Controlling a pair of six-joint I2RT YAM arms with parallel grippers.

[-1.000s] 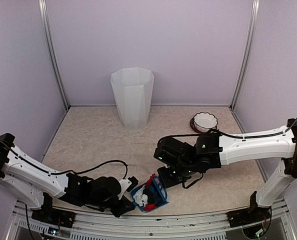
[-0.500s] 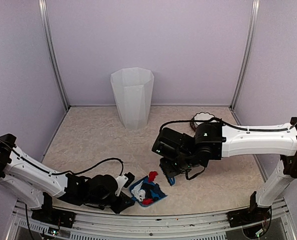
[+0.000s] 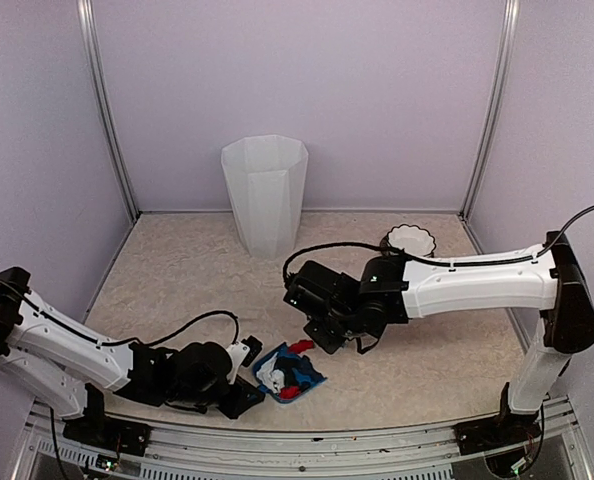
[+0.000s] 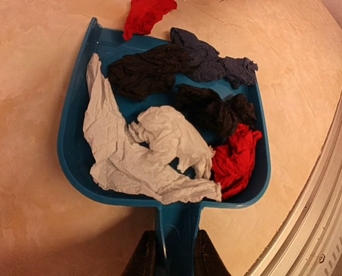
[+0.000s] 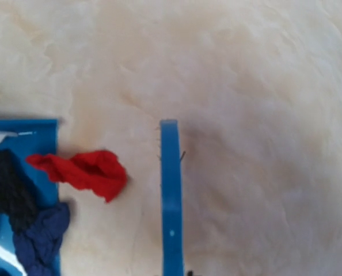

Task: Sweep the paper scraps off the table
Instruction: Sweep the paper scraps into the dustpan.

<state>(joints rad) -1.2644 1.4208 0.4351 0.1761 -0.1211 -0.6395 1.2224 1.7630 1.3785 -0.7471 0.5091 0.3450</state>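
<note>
I've swung the right gripper (image 3: 329, 334), clamped on the brush (image 5: 171, 195), away from the table's front edge. The left gripper (image 4: 174, 247) still pinches the dustpan (image 4: 73, 149) by its handle. A red scrap (image 5: 86, 171) lies at its lip.

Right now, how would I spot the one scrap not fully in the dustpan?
Find the blue dustpan near the table's front edge, gripped by the left claw. At its open mouth a red scrap lies across the lip, mostly on the table. The other red scrap sits deep inside, beside the white one.
</note>
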